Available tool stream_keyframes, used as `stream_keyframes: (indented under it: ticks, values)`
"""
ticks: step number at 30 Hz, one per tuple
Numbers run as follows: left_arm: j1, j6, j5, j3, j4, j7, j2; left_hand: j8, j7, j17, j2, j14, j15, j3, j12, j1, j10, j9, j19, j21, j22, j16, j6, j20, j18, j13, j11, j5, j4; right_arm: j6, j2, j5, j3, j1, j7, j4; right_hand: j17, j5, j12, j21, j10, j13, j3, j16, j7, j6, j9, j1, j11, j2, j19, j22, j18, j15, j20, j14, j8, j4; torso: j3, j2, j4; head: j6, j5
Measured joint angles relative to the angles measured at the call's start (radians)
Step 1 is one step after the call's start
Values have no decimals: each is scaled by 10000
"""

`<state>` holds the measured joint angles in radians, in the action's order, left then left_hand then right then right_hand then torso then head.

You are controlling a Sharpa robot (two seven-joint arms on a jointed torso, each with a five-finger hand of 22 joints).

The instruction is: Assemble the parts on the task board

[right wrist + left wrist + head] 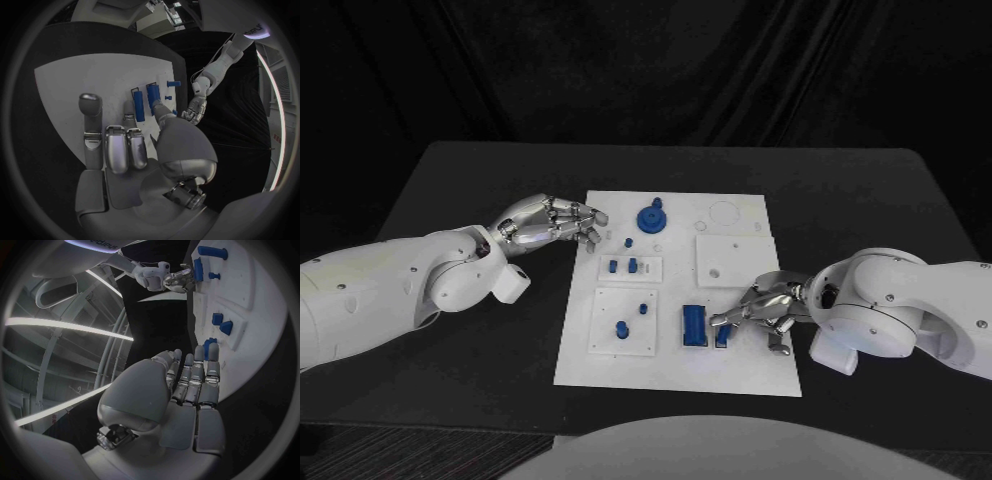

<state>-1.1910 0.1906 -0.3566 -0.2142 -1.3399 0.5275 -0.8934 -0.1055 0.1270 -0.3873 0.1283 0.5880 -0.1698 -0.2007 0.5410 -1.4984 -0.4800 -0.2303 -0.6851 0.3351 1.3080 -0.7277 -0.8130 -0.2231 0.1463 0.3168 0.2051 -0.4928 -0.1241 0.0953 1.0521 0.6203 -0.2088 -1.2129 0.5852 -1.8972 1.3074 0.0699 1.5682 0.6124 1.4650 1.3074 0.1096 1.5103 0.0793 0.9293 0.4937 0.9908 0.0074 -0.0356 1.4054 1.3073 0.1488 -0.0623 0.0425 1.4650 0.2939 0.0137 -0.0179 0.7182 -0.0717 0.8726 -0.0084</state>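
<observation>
The white task board (750,372) lies mid-table with blue parts on it: a round knobbed part (651,217) at the far side, two small blocks (626,266), two pegs (620,329) and a wide bar (692,326). My right hand (759,312) hovers over the board's right side, some fingers curled, a fingertip touching a narrow blue bar (723,335). In the right wrist view the thumb overlaps the wide bar's end; a grip cannot be made out. My left hand (557,222) sits at the board's left edge, fingers apart and holding nothing (187,390).
A raised white square plate (733,258) and a ring outline (726,212) occupy the board's far right. Black table (473,200) surrounds the board. My right hand (178,279) shows in the left wrist view, my left hand (195,107) in the right wrist view.
</observation>
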Motion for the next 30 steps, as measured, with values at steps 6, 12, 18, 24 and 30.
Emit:
stream_keyframes:
  ticks: [6, 12, 18, 24, 30]
  values:
    - [11, 27, 0, 0, 9, -20, 2, 0, 0, 0, 0, 0, 0, -56, 0, 0, 0, 0, 0, 0, -1, -39, 0, 0, -1, -12, 0, 0, 1, -65, 60, 247, 1, 1, -73, -60, 0, -19, 0, -47, 3, 0, -624, 0, -134, -456, 898, 42, -76, 232, -33, 0, 0, -39, -33, 39, 1242, 387, 1, -4, -3, 0, 23]
    - [22, 46, 0, 0, 29, -34, -6, 0, 0, 0, 0, 0, 0, -56, 0, 0, 0, -1, 0, 0, -1, -39, 0, 0, -1, -12, 0, -39, 1, -67, 199, 394, 3, 1, -137, -173, 0, 136, 0, -47, 12, -1, -855, 0, -189, -774, 1392, 198, -207, 388, -25, 7, 0, -151, -107, 3, 1887, 466, 6, -5, 4, 0, 46]
    - [34, 59, 0, 0, 40, -44, -12, 0, 0, 0, 0, 0, 0, -56, 0, 0, 0, -1, 0, 0, -2, -39, 0, 0, -1, -12, 0, -39, 0, -53, 378, 471, 3, 1, -175, -322, 0, 137, 0, -47, 19, -1, -959, 0, -188, -1011, 1658, 250, -272, 440, -11, 7, -1, -200, -121, 19, 2176, 497, 12, -5, 2, 0, 20]
    - [40, 68, 0, 0, 44, -57, -13, 0, 0, 0, 0, 0, 0, -56, 0, 0, 1, -1, 0, 0, -2, -39, 0, 0, 0, -11, 0, -39, 0, -43, 560, 510, 5, 1, -183, -483, 0, 137, 0, -47, 18, -1, -1041, 0, -223, -1045, 1801, 290, -272, 479, 11, 6, -3, -200, -143, 20, 2376, 524, 16, -5, 3, 0, 37]
    - [45, 71, 0, 0, 45, -70, -21, 0, 0, 0, 0, 0, 0, -55, 0, 0, 0, -2, -1, -1, -3, -39, 0, 0, -1, -11, 0, -39, 0, 77, 774, 548, 4, -39, -328, -652, 0, 554, 0, -47, 18, 1, -1271, 0, -203, -1312, 1964, -193, -272, 962, 26, 6, -3, -200, -158, 19, 2598, 1036, 11, -8, 6, 0, 75]
